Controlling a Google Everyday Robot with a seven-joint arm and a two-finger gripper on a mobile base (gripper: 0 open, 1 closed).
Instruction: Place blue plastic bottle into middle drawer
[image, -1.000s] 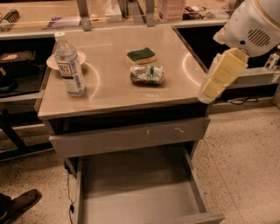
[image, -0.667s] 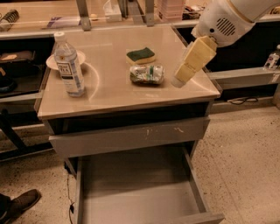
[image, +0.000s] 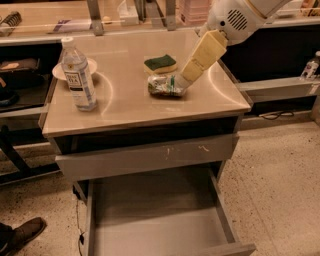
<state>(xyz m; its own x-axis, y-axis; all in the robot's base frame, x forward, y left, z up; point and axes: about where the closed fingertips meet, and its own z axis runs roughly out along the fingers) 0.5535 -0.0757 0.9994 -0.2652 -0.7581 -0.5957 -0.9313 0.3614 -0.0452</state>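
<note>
Your end effector (image: 176, 81) sits low over the bench (image: 125, 107), grip state unreadable. Blue plastic bottle (image: 79, 75) stands upright on the bench; middle drawer (image: 150, 220) hangs open beneath the bench.

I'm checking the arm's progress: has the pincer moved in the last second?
Yes. The pincer has swung left, from off the right edge of the tabletop to over the crushed can near its middle, right of the blue plastic bottle.

1. Desk (image: 125, 107): beige top.
2. Sponge (image: 160, 63), green over yellow: on the desk, back middle.
3. Crushed can (image: 161, 86): on the desk's middle.
4. White saucer (image: 89, 66): on the desk's back-left corner.
5. Shoe (image: 22, 233): on the floor, front-left of the desk.
6. Claw (image: 176, 82): low over the desk's middle.
</note>
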